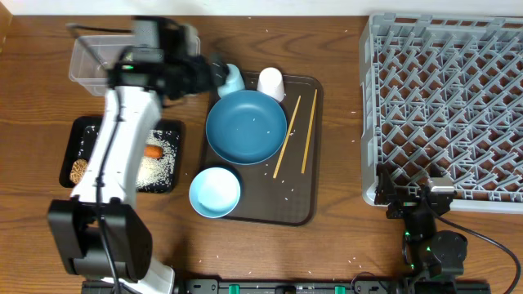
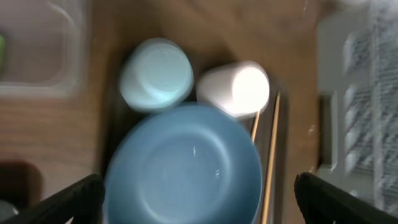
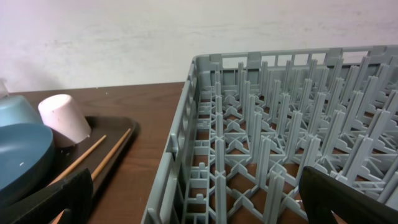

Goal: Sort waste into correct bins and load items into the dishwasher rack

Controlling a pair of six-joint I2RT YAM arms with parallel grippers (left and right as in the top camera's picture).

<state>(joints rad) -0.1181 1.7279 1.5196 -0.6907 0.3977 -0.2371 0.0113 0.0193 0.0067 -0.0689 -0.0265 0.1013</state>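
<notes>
A dark-blue plate [image 1: 246, 126], a white cup [image 1: 271, 83], a light-blue cup [image 1: 234, 80], a pale bowl [image 1: 215, 192] and two wooden chopsticks [image 1: 286, 149] lie on the brown serving tray [image 1: 306, 208]. My left gripper [image 1: 216, 70] hangs open just left of the light-blue cup. In its wrist view the plate [image 2: 186, 168] lies between the fingers [image 2: 68, 202], with both cups beyond. The black tray [image 1: 122, 131] holds a carrot [image 1: 153, 151], rice [image 1: 161, 169] and a brown lump [image 1: 79, 170]. My right gripper [image 1: 415, 198] is open at the near edge of the grey rack [image 1: 445, 106].
The clear tub [image 1: 88, 61] stands at the back left, partly under my left arm. A sliver of green shows inside the tub [image 2: 37, 56] in the left wrist view. Loose rice grains dot the serving tray and the table. The rack [image 3: 280, 124] has no dishes in it.
</notes>
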